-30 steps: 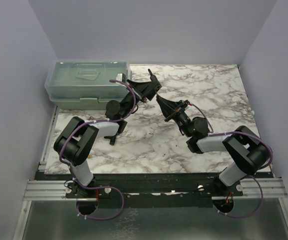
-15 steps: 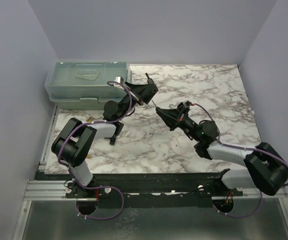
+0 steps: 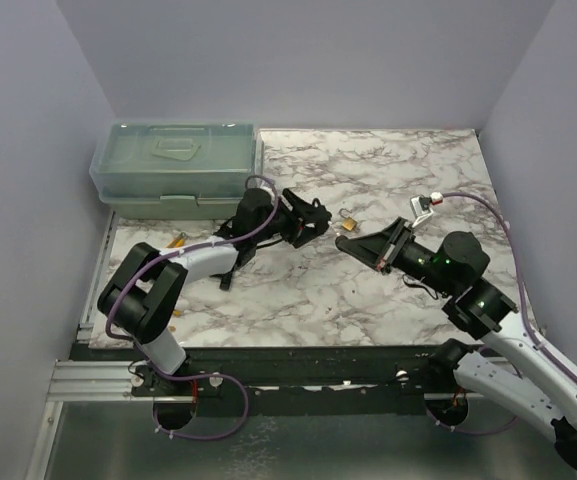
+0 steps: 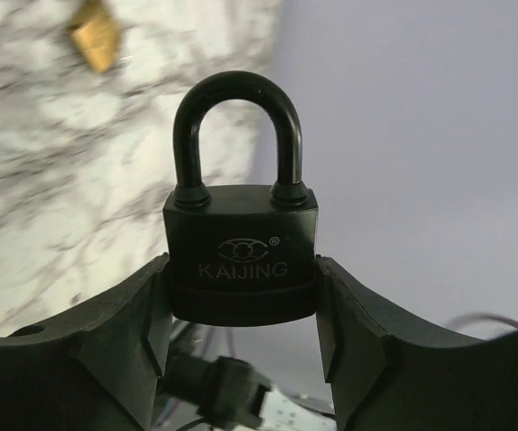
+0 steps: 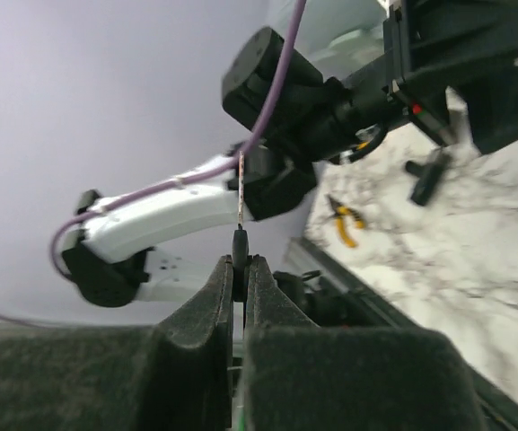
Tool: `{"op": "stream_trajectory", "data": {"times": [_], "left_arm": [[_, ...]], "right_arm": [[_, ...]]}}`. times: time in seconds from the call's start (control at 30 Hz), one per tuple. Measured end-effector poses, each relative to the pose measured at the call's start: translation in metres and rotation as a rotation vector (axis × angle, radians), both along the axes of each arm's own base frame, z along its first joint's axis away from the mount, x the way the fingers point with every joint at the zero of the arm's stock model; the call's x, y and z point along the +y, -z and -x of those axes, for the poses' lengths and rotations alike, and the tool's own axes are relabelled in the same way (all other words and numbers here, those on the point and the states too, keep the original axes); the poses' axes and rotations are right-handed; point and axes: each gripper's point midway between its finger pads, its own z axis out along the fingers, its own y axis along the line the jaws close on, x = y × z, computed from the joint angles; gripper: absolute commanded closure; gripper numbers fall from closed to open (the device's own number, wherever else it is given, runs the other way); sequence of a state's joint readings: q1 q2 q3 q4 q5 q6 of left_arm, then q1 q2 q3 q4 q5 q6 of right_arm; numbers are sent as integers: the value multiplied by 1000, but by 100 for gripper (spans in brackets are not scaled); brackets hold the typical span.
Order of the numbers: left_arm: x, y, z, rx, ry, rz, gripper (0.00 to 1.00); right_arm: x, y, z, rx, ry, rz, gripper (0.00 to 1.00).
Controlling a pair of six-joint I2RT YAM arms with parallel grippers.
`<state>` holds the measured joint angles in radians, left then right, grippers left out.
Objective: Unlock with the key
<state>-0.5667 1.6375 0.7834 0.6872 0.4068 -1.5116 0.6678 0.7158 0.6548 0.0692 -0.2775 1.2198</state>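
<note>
- My left tool (image 4: pixel 241 301) stands partly open and clamps the black padlock (image 4: pixel 241 238) by the two sides of its body. In the left wrist view the lock fills the centre of the frame, with its shackle pointing up and seated in the body.
- My right tool (image 5: pixel 241 268) is pinched almost fully closed on the round black head of the key (image 5: pixel 239 241). The thin blade sticks straight up past the fingertips, in the middle of the right wrist view.
- In the top view both tools sit near the centre of the frame, close but apart. A brass padlock (image 3: pixel 349 220) lies on the worktop (image 3: pixel 418 170) just above the gap between them.
- I cannot see the keyway. It looks to be on the lock's underside, which faces clear of my left tool, so the key may have a clear way in.
- The key is held only by its small head. A slightly off-line push could swivel it between the pads or flick it out.
- The blade is thin. If it catches the lock body instead of the slot, it could bend.
- The lock is gripped on smooth sides. Pressure from the key might twist it or slide it in the grip.
- A low approach risks knocking the brass padlock away.
</note>
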Motion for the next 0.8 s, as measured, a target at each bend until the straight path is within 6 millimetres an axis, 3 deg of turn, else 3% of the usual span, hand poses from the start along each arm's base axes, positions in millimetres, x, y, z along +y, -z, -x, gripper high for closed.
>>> {"op": "stream_trajectory", "data": {"times": [0.07, 0.2, 0.3, 0.43, 0.47, 0.8], "left_arm": [[-11, 21, 5, 77, 29, -143, 100], [-28, 44, 22, 148, 82, -366, 100], [-26, 74, 38, 211, 108, -489, 100], [-4, 139, 54, 348, 105, -688, 99], [1, 152, 58, 386, 98, -724, 95], [4, 154, 55, 364, 82, -787, 38]], "right_arm": [[-9, 4, 0, -48, 27, 100, 100], [-21, 36, 2, -90, 33, 290, 100], [-25, 65, 4, -80, 18, 388, 100], [-31, 94, 6, -55, 4, 470, 100], [-32, 97, 7, -53, 4, 483, 100], [-43, 107, 3, -75, 35, 559, 100]]}}
